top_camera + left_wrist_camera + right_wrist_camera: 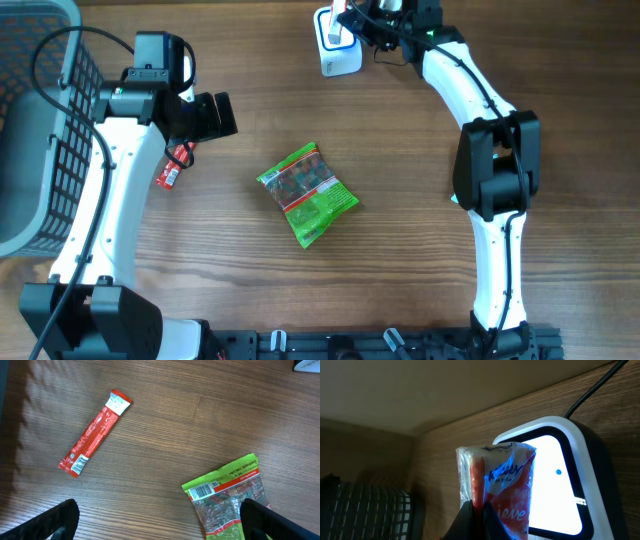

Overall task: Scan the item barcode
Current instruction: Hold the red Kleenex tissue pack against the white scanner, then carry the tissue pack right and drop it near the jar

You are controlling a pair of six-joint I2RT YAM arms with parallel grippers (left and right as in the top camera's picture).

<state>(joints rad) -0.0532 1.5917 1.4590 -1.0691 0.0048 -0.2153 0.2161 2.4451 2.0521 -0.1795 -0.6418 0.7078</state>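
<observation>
From overhead, your left arm is angling in from the basket (40, 150) side. Its left hand (212, 115) is hanging spread wide over the bench (400, 280), beside a red stick pack (174, 166) and apart from the green snack bag (307, 192) lying mid-bench. Your right arm is stretching to the far edge, bending at the elbow, and its right hand (352, 20) is sitting right by the white scanner (340, 52). In the left wrist view, you are looking down between two released fingers (55, 522), with the red stick pack lying diagonally and the green snack bag showing its barcode face up. In the right wrist view, your right hand is clenching a clear sachet (497, 480) and holding it upright before the scanner's glowing window; whether they are touching, you cannot tell.
</observation>
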